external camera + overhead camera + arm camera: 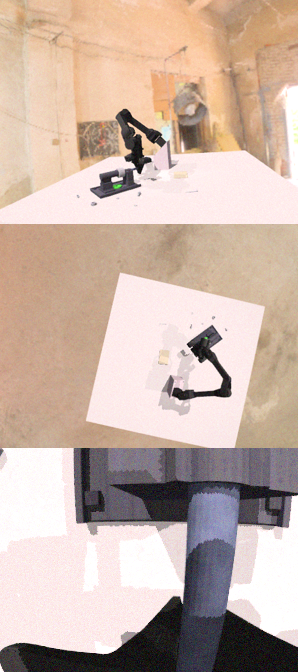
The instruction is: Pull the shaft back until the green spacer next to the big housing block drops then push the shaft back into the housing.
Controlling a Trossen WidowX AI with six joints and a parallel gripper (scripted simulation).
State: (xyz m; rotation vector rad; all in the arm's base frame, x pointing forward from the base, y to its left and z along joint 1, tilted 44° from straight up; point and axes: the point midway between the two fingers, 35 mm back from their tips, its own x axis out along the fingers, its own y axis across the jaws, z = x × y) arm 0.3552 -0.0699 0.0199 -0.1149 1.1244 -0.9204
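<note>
1. Spacer (206, 338) (117, 186), green; on dark rectangular base (217, 340) (101, 194), below the raised parts.
2. Shaft (133, 169) (212, 563), blue-grey, smooth, round; gripped in black hand (198, 352) (140, 171) (188, 604).
3. Block (164, 357) (180, 175), pale yellow, rectangular; on white desk (133, 317) (222, 185).

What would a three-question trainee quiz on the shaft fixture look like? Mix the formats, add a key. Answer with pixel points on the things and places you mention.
1. True or false: the green spacer (117, 186) is off the shaft (212, 523) and lies low on the fixture, under the shaft line.
2. Multiple choice: what is the gripper (188, 604) doing?
A) standing open above the yellow block
B) shut on the shaft
C) shut on the green spacer
3. Fill in: in the exterior view, the spacer between the two upright supports, up at shaft height, is ____ in colour.

Key: 1 true; 2 B; 3 white
</note>
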